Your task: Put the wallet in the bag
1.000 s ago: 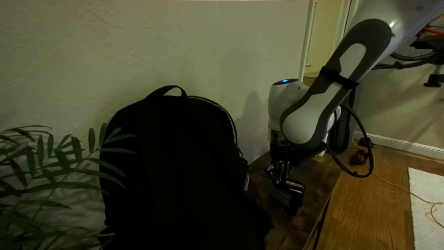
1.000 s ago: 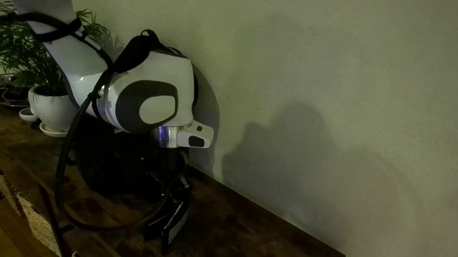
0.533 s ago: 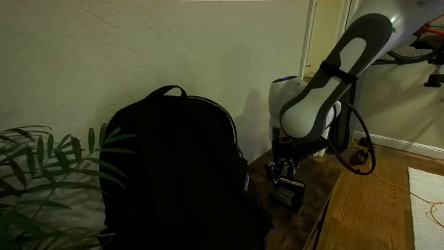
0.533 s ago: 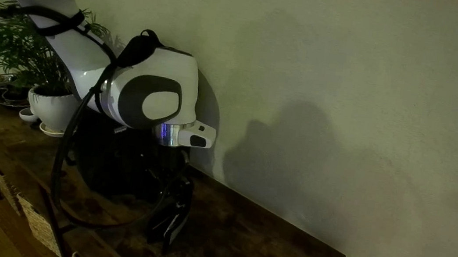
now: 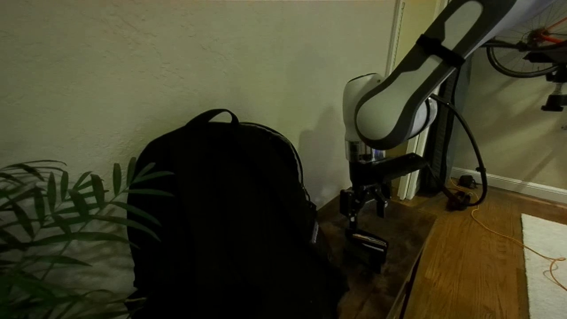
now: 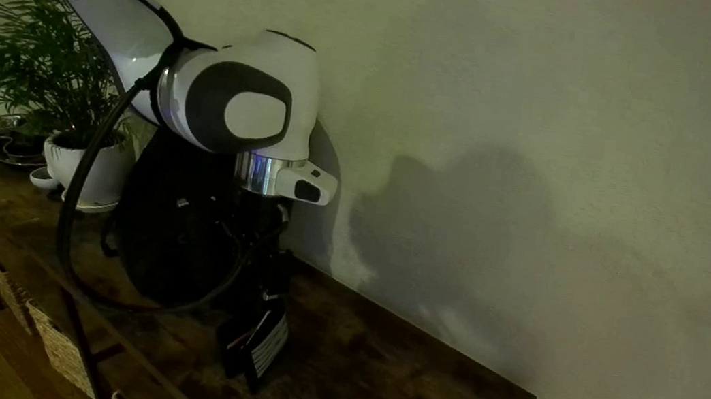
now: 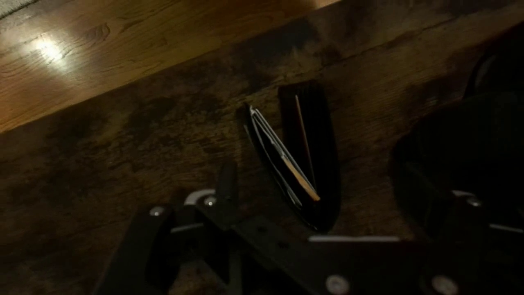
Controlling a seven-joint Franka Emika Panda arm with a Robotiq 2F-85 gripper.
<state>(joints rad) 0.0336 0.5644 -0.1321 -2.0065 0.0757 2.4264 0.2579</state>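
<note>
While leaves (image 5: 150, 192) overlap the backpack (image 5: 230, 221), murky wallet (image 7: 323, 168) (ajar), gripper (image 5: 366, 213) spread.

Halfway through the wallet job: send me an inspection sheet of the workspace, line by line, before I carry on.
Surface: brown tabletop, dimly lit.
Bag: black, upright beside the pale wall; whether it is open cannot be told.
Wallet: on the tabletop, outside the bag, standing on edge, partly unfolded, slips or cards showing inside.
Clutter: potted plant and small white dish share the tabletop.
Fingers: apart, above the wallet; no grip seen, contact unclear.
Cables: black cable loops off the arm; orange cord crosses the wood floor onto a white rug.
Surroundings: bicycle wheel partly in view in an exterior view.
</note>
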